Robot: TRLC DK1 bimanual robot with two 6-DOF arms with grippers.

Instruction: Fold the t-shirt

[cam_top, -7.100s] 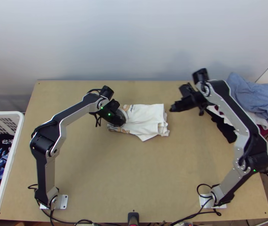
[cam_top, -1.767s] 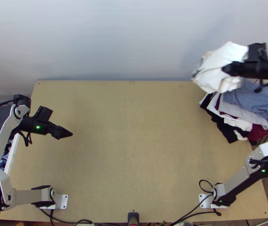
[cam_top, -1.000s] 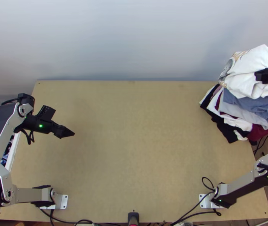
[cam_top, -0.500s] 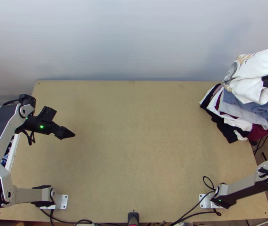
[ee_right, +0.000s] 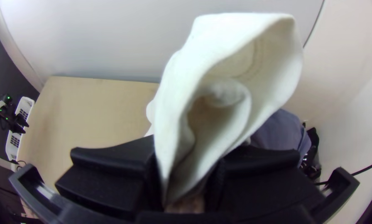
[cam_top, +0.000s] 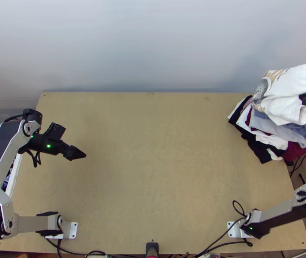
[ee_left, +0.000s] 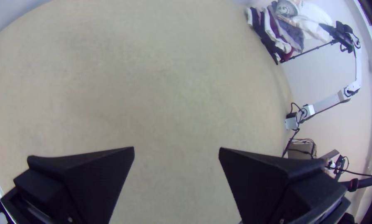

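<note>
"Well, where is the white t-shirt on your side?"

"It is at the far right corner of the table, above the clothes pile. I have it in my right gripper, whose fingers pinch one gathered fold. From the top view, the bulk lies mostly to the left of the fingertips; in the right wrist view, a loop of cloth stands out beyond them."

"And your left gripper?"

"Its fingers are spread wide, over the table's left side, well apart from the shirt. So the right arm is clearly the nearer one, and I judge the placing is only its work."

"Does the shirt touch the pile?"

"That I cannot tell. It covers the far part of the pile, while the near part lies uncovered. I think the shirt is roughly folded and needs only laying down, so I should bring its bulk well over the pile before I open. Otherwise it could slide off, or the pinched fold could drag."
</note>
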